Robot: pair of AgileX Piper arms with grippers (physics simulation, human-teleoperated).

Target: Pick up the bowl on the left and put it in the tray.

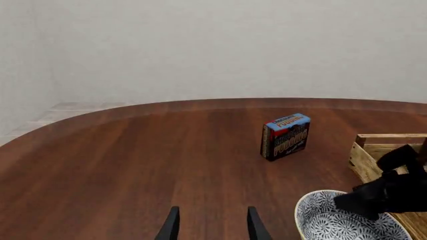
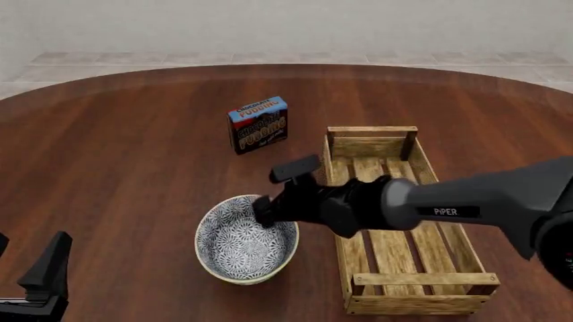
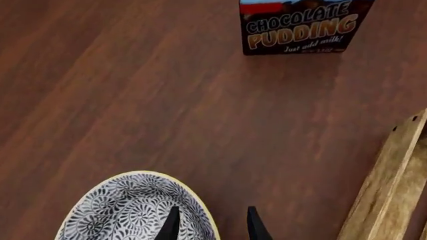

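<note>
Left gripper (image 2: 36,278) parked low at the near left edge of the front view, well apart from everything else; fingers (image 1: 172,225) spread apart over bare table (image 1: 133,160) in its own wrist view, holding nothing. Further right, bowl (image 2: 243,239) sitting upright on the wood, just left of the tray (image 2: 394,268) and near its long side, blue-and-white pattern and cream rim plain to see. Right gripper (image 2: 266,209) reaching in across the tray from the right, poised at the bowl's far right rim; in the right wrist view, fingertips (image 3: 172,222) straddling that rim, one inside the bowl (image 3: 133,210) and one outside, jaws parted with the rim between them, contact with the rim impossible to confirm. Behind the bowl, toward the far side, pudding box (image 2: 259,125) standing upright, apart from both bowl and tray. Tray lying lengthwise away from the arms, slats bare beneath the right arm.
</note>
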